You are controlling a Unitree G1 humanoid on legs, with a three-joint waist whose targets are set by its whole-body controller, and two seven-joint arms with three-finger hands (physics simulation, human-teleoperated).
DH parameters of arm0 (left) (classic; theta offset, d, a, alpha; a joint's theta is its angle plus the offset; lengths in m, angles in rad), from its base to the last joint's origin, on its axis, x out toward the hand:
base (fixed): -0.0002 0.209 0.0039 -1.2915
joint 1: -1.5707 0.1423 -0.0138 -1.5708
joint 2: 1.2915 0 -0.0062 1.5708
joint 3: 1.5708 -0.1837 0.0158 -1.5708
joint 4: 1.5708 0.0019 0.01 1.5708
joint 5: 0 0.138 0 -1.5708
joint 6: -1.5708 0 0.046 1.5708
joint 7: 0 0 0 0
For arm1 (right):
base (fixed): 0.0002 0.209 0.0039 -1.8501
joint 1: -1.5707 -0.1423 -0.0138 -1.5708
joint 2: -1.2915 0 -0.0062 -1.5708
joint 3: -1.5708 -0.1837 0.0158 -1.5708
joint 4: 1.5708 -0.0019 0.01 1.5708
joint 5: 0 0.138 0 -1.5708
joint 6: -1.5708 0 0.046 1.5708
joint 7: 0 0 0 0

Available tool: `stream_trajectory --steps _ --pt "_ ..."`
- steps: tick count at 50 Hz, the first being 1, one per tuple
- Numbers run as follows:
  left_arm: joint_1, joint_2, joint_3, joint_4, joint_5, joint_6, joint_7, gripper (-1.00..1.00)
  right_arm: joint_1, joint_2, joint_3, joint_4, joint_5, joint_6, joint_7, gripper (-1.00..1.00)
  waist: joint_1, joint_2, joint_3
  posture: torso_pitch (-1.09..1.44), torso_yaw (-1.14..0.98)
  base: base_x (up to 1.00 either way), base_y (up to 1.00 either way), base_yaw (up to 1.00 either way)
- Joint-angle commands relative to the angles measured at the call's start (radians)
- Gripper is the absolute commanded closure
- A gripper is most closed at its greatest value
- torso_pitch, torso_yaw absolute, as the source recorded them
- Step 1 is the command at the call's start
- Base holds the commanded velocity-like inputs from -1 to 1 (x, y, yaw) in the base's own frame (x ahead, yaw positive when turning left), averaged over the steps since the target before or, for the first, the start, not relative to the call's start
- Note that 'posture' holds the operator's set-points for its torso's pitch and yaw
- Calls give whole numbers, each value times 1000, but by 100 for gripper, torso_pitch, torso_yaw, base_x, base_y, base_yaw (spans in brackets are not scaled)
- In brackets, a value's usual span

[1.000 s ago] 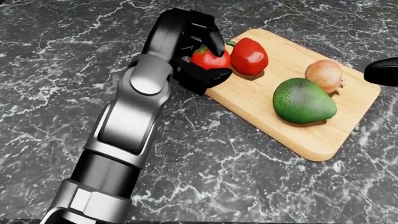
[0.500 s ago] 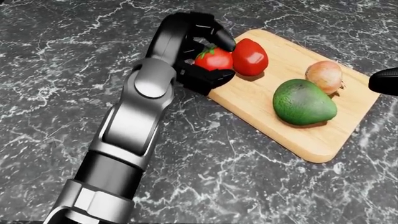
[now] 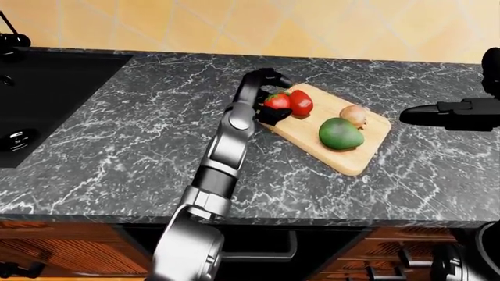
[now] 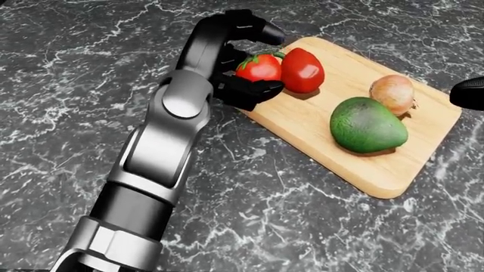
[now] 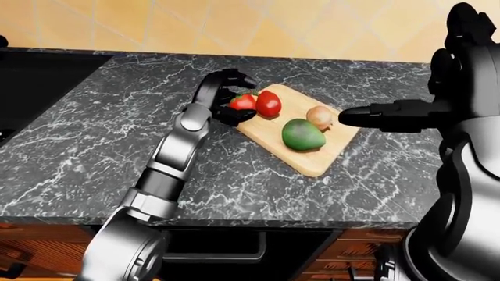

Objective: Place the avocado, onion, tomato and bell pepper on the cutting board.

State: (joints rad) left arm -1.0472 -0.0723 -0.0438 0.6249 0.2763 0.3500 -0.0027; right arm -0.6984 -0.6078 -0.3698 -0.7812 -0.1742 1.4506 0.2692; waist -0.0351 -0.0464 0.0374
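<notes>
Head view, all positions relative to the cutting board (image 4: 393, 170): avocado (image 4: 367, 124) lies on its near-right part; onion (image 4: 392, 92) just beyond, touching or nearly so; bell pepper (image 4: 302, 69) on its far-left part; tomato (image 4: 259, 68) at the left edge, touching the pepper. Left hand (image 4: 245, 59) fingers spread around the tomato, apparently not gripping. Judgement: final release step; next, retract hand clear without nudging tomato. Right hand (image 5: 391, 115) hovers beyond the right edge, extended flat, empty.

On the wooden cutting board (image 4: 393, 164) lie red tomato (image 4: 259, 68) touching red bell pepper (image 4: 302, 69), onion (image 4: 392, 93), green avocado (image 4: 367, 126).
</notes>
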Motion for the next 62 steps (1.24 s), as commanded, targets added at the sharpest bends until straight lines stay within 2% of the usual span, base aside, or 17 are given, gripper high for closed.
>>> stream_trajectory --steps 1,2,3,8,9,23,26,27,33,42,57,62 --pt "-40 1 2 -49 2 -35 8 -3 -21 -13 -11 -10 -7 -28 -5 -100 0 -7 -28 0 -9 0 0 0" --pt "-39 1 2 -50 3 -34 9 -4 -21 -13 -10 -10 -7 -28 -6 -100 0 -7 -28 0 -9 0 0 0" --pt "-37 1 0 -52 4 -34 6 -15 -24 -12 -9 -9 -7 -28 -7 -100 0 -7 -28 0 -9 0 0 0" --pt "-33 -3 0 -57 6 -31 4 -25 -18 -15 -15 -19 -7 -21 -3 -100 0 -7 -28 0 -9 0 0 0" --pt "-33 -3 -1 -56 7 -33 4 -38 -18 -15 -14 -18 -7 -22 -4 -100 0 -7 -28 0 -9 0 0 0" --pt "-28 -6 -2 -58 13 -34 1 -47 -21 -9 -4 -18 -12 -22 -14 -100 0 -8 -28 0 -9 0 0 0" --pt "-33 -2 2 -56 11 -31 1 -61 -32 -15 -4 -8 -11 -23 -11 -100 0 -7 -29 0 -9 0 0 0" --pt "-33 0 2 -57 10 -29 -2 -98 -32 -17 -2 -7 -11 -22 -10 -100 0 -7 -29 0 -9 0 0 0" --pt "-62 34 28 -127 -15 33 -12 -100 -36 -27 -7 -17 -7 -6 1 -100 0 -6 -28 0 -9 0 0 0" --pt "-125 157 72 -245 -37 148 -33 -100 -53 -16 16 0 -12 -15 -12 -100 -4 3 -24 0 -9 0 0 0" --pt "-168 342 139 -458 -46 316 -77 -100 -128 -93 26 -26 -12 67 27 -100 -5 16 -13 0 -9 0 0 0" --pt "-153 379 151 -529 -44 361 -91 -100 -155 -130 21 -42 -11 101 49 -100 -8 19 -9 0 -9 0 0 0"
